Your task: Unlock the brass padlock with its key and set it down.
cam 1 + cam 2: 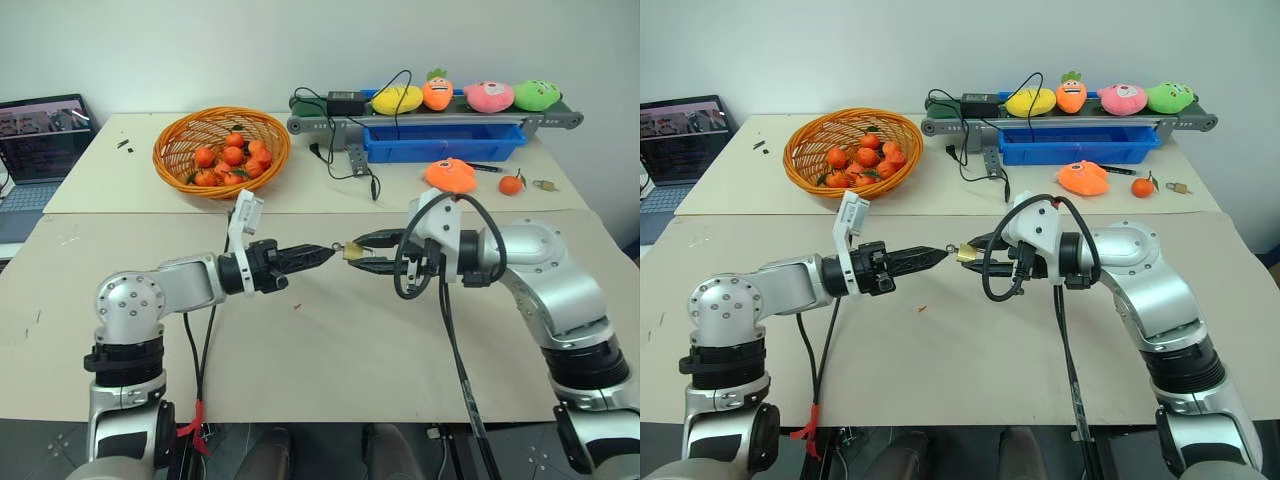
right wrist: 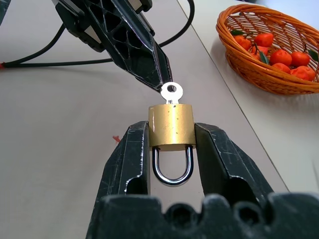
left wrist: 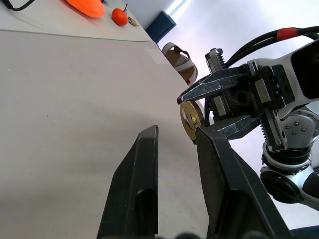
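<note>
Right at the middle of the frame, above the tan table [image 1: 330, 350], the two grippers meet nose to nose. The right gripper [image 2: 172, 130] has its two black fingers clamped on the flanks of the brass padlock [image 2: 172, 124], holding it off the table. It is a small, squat yellow-gold block with rounded shoulders and a brushed face. Its thin silver U-shackle hangs back between the fingers, both legs seated in the body. A little silver key [image 2: 171, 92] with a round, holed head sticks out of the opposite end of the lock.

The left gripper [image 1: 325, 254] comes in from the left with its fingers drawn narrow. Their tips sit right at the key's head, but I can't tell whether they actually pinch it.
</note>
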Available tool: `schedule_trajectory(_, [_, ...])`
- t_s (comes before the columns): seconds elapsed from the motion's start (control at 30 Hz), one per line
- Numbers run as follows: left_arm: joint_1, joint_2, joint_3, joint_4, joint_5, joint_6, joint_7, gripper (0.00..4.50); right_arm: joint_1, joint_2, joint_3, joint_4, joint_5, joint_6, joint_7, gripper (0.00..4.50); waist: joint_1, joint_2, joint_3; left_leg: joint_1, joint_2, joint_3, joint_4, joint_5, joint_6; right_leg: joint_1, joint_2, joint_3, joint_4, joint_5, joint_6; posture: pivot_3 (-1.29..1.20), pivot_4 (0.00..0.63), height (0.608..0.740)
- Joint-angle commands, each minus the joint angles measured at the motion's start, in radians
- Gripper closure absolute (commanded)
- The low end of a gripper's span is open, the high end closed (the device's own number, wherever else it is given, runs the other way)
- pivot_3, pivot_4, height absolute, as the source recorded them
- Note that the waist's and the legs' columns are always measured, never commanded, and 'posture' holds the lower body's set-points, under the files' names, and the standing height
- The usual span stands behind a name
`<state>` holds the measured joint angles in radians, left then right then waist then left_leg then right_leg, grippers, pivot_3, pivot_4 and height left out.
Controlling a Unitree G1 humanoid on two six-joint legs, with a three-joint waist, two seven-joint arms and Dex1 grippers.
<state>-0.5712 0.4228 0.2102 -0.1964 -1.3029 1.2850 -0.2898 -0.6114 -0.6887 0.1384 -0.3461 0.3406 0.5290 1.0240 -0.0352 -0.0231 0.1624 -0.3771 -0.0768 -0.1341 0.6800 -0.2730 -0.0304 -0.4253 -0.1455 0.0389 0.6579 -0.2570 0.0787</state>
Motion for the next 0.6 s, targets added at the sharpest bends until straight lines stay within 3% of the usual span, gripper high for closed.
schedule_trajectory(0.03, [-0.023, -0.009, 0.009, -0.008, -0.026, -0.024, 0.005, 3.28, -0.022, -0.011, -0.039, -0.049, 0.028, 0.002, -0.006, 3.57, 0.001, 0.0, 0.0, 0.0, 0.0, 0.0, 0.0, 0.0, 0.0, 0.0, 0.0, 0.0, 0.0, 0.0, 0.0, 0.0, 0.15, 0.74])
schedule_trajectory(0.5, [-0.017, -0.072, 0.016, -0.007, -0.095, -0.04, 0.114, 3.28, -0.011, -0.01, -0.023, -0.069, 0.035, 0.004, -0.023, 3.57, 0.013, 0.0, 0.0, 0.0, 0.0, 0.0, 0.0, 0.0, 0.0, 0.0, 0.0, 0.001, -0.001, 0.0, 0.001, 0.0, 0.15, 0.74])
schedule_trajectory(0.6, [-0.014, -0.073, 0.016, 0.0, -0.12, -0.041, 0.136, 4.01, -0.016, -0.011, -0.023, -0.064, 0.037, 0.003, -0.024, 3.57, 0.018, 0.0, 0.0, 0.0, 0.0, 0.001, 0.0, 0.0, 0.0, 0.0, 0.0, 0.001, -0.001, 0.0, 0.001, 0.0, 0.15, 0.74])
